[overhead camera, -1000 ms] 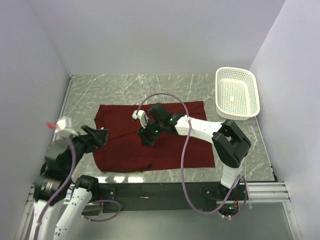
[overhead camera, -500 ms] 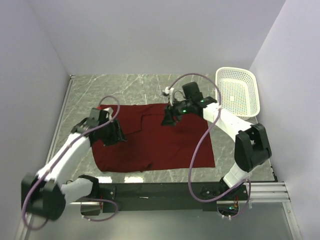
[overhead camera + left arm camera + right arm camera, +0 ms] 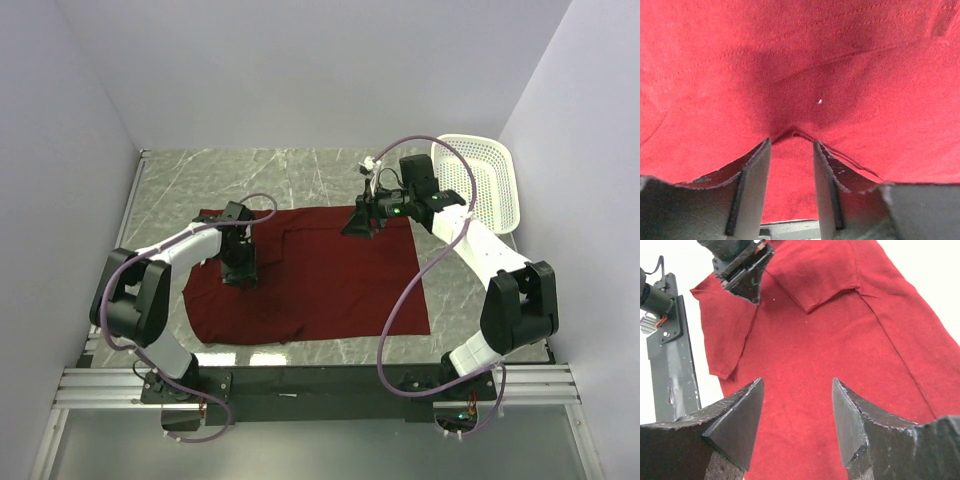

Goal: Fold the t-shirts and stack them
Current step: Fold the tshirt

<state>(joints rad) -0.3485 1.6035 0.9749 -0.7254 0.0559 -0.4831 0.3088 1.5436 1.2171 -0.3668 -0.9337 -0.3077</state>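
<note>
My left end effector points down, with its fingers half apart. It presses on the left side of the maroon t-shirt, and a small fold is bunched between the fingers. My right end effector is partly open and holds nothing, tilted over the t-shirt's far edge. The t-shirt lies spread on the table.

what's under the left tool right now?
The maroon t-shirt: the left tool presses on it, a small ridge of cloth puckering between its fingers. The table beneath is covered by the cloth; anything under the shirt cannot be seen.
</note>
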